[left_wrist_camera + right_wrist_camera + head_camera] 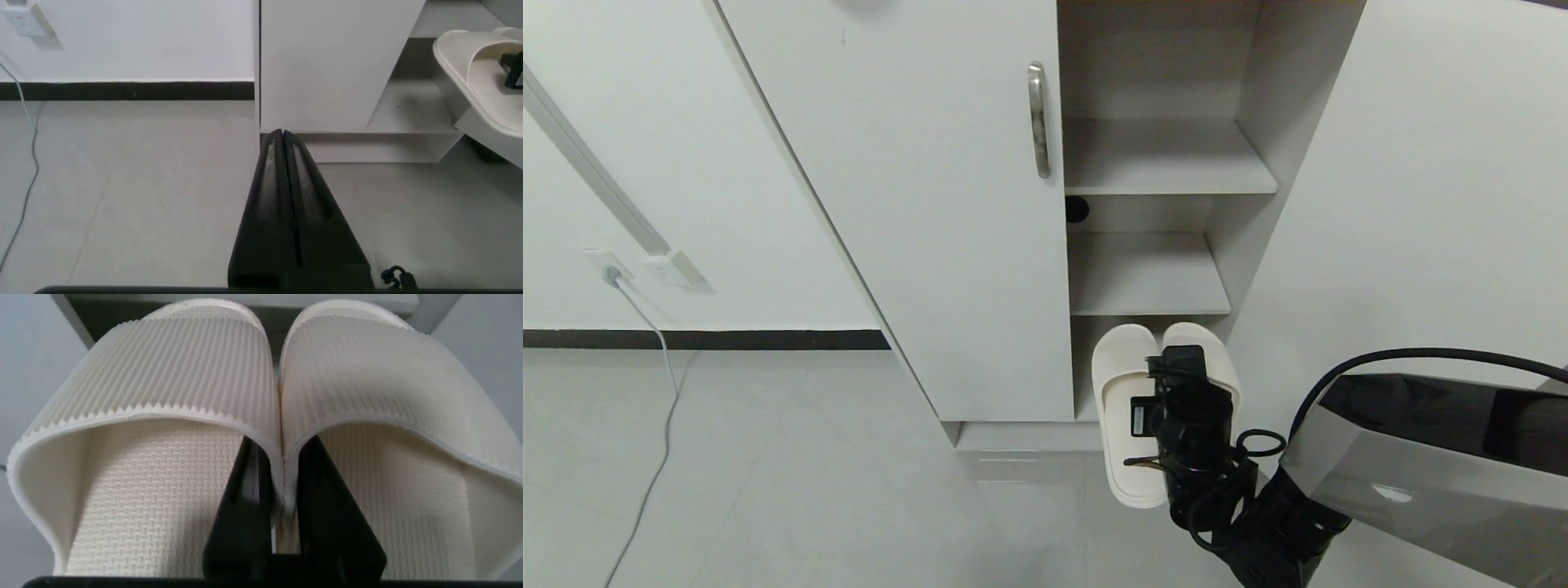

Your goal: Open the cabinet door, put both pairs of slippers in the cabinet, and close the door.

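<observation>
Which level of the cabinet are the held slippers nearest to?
The lowest compartment: the slippers, in the right pincer, hang at its opening, just below the middle shelf.

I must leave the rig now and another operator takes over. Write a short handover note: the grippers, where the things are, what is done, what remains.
Left gripper: shut, holding nothing, low above the floor.
Right gripper: shut on the inner strap edges of the cream slippers. Both are held together off the floor, toes toward the bottom compartment.
Done: the right cabinet door is open and one pair is picked up.
Left: set this pair inside, release it, fetch the second pair, put it in, close the door.
</observation>
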